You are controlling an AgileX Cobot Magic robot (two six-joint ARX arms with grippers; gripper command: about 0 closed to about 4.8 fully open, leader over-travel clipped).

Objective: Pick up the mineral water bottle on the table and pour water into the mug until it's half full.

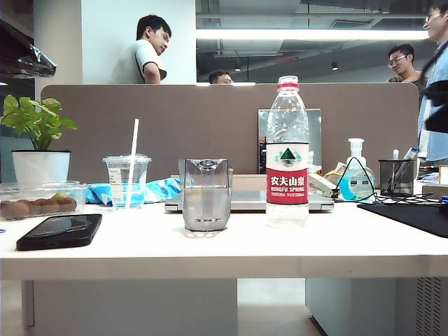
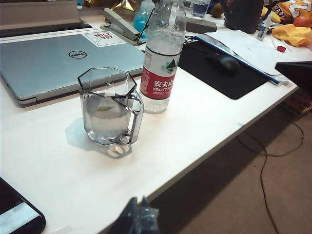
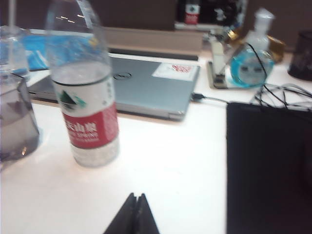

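Your mineral water bottle (image 1: 287, 150) stands upright and uncapped on the white table (image 1: 210, 245), just beside the faceted glass mug (image 1: 206, 194), which already shows water (image 2: 105, 119) to roughly its middle. Behind the mug lies a closed silver laptop (image 2: 53, 61); a black phone (image 1: 59, 231) rests well apart from the mug, toward the front edge.

Your right gripper (image 3: 132, 214) hangs well above the table, off to the right of the bottle, fingers pressed together on nothing. Your left gripper (image 2: 139, 219) hovers off the table's front edge, near the mug, and also looks closed and empty.

Expect thin, slick plastic that dents under pressure and feels fairly heavy, being still mostly full. Take it across the labelled midsection, where the wall looks stiffest.
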